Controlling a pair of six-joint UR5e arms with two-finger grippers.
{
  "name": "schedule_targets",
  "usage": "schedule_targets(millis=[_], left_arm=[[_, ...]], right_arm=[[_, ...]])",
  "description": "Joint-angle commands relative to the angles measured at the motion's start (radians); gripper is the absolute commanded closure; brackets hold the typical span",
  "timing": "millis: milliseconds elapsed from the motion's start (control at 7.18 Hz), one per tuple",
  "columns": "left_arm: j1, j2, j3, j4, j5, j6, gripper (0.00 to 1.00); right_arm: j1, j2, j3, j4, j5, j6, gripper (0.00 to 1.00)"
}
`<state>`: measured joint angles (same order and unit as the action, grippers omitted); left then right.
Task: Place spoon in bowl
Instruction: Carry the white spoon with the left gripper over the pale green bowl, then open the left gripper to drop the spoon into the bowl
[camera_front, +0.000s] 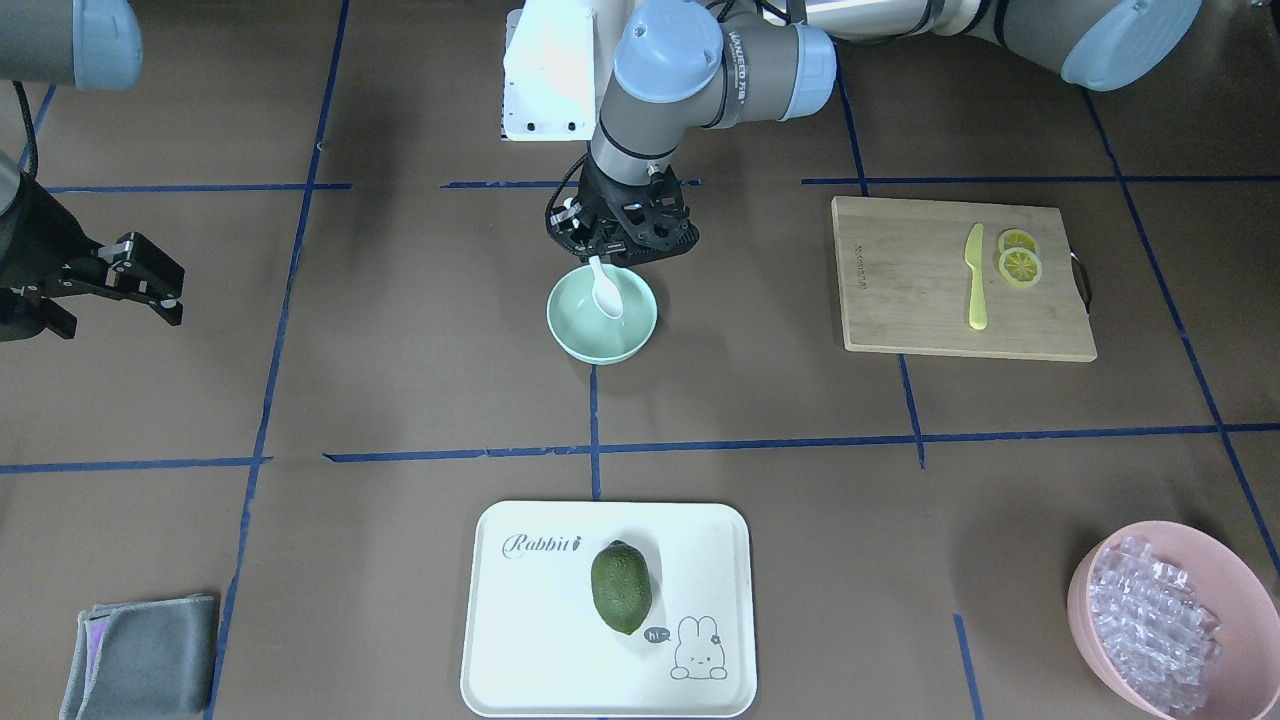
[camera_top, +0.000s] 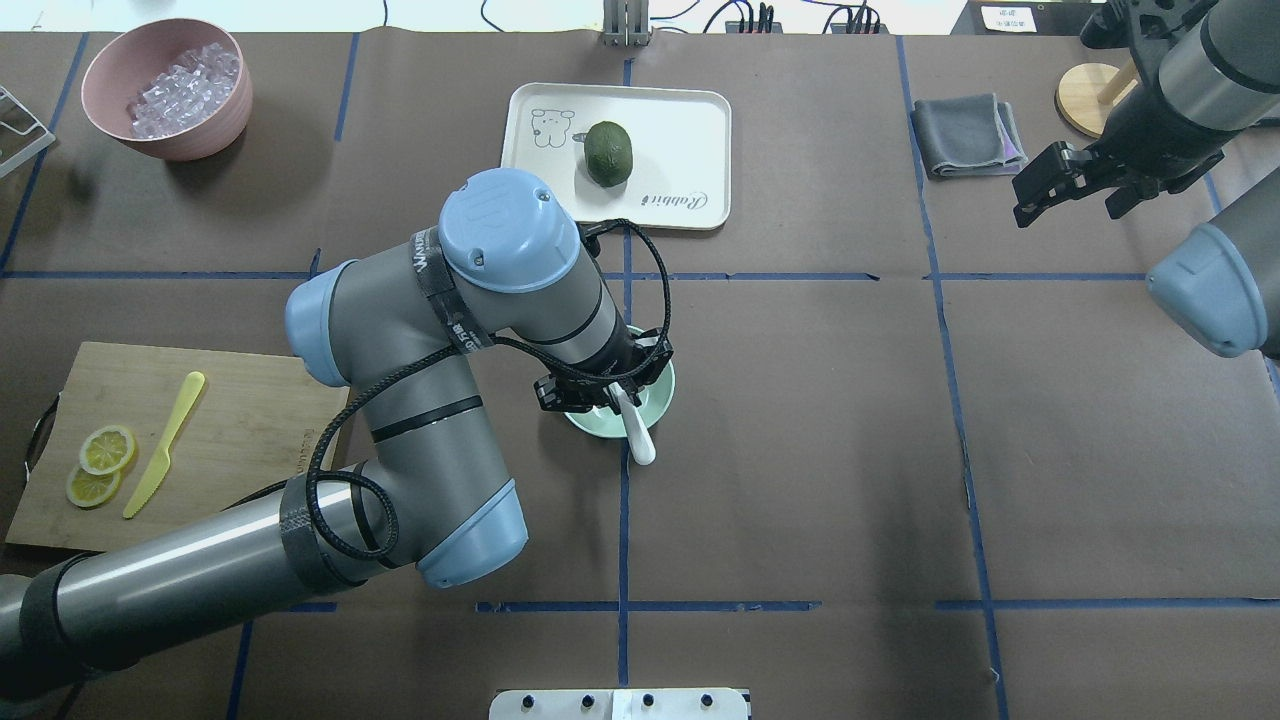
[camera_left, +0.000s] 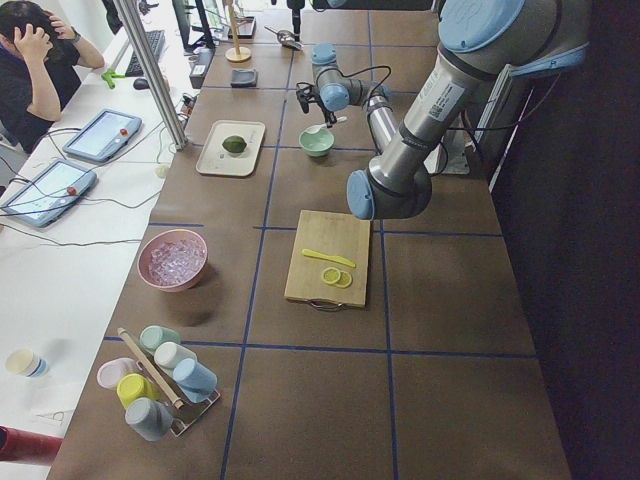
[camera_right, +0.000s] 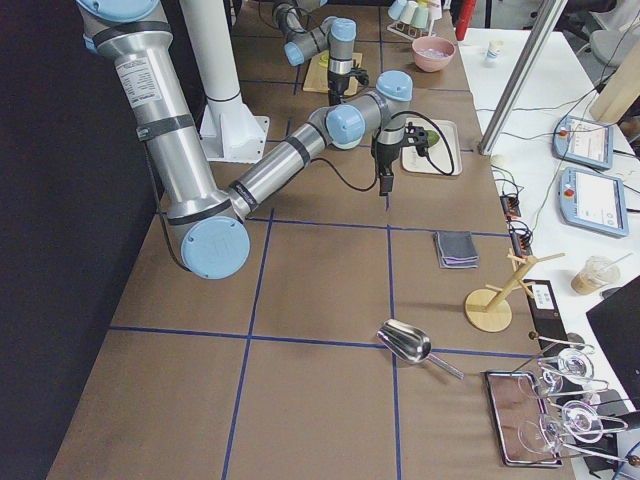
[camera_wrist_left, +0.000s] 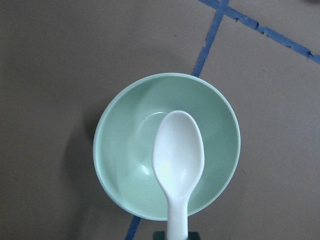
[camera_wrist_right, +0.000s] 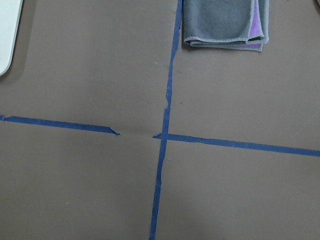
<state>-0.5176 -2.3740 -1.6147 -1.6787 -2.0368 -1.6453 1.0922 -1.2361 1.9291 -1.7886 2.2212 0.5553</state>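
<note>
With our left hand (camera_front: 601, 257) clamped on the spoon (camera_front: 606, 294), we should lower it into the bowl (camera_front: 572, 338) mid-frame, then release gently.

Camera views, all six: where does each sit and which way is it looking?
Front-facing: across the table, facing the robot, steeply down; left gripper holds the spoon over the bowl, right gripper at view-left.
Overhead: behind the robot, looking forward and down; left arm and right arm.
Exterior left: table's left end, looking along it; left arm near.
Exterior right: opposite end; right arm near.
Left wrist: straight down on spoon and bowl.
Right wrist: down on table and grey cloth; no robot parts.
Shared: front-facing and overhead both show the tray.
</note>
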Motion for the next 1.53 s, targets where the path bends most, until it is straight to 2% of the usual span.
schedule_targets(millis=[0,139,278,696,835,975,1114,1253,1392], left_arm=[[0.002,-0.007,0.019,-0.003,0.003,0.002,0.79],[0.002,-0.005,0.022,-0.001,0.004,0.007,0.19],[0.002,-0.005,0.022,0.002,0.006,0.010,0.00],[-0.028,0.001,-0.011,0.020,-0.005,0.024,0.00],[-0.048,0.007,-0.060,0.112,-0.008,0.091,0.00],[-0.079,0.040,-0.152,0.233,-0.010,0.198,0.00],[-0.120,0.129,-0.251,0.282,-0.040,0.294,0.00],[-0.216,0.224,-0.298,0.283,-0.130,0.426,0.00],[-0.298,0.280,-0.309,0.284,-0.173,0.544,0.00]], right_arm=[[0.000,0.001,0.001,0.000,0.000,0.000,0.00],[0.002,0.001,0.002,0.000,0.000,-0.008,0.00],[0.017,-0.023,0.002,0.002,0.001,-0.032,0.00],[0.130,-0.133,-0.012,0.003,0.008,-0.271,0.00],[0.162,-0.169,-0.024,0.008,0.021,-0.325,0.00],[0.205,-0.210,-0.045,0.027,0.082,-0.384,0.00],[0.253,-0.277,-0.089,0.129,0.128,-0.435,0.00],[0.302,-0.331,-0.160,0.256,0.142,-0.472,0.00],[0.351,-0.370,-0.224,0.325,0.146,-0.559,0.00]])
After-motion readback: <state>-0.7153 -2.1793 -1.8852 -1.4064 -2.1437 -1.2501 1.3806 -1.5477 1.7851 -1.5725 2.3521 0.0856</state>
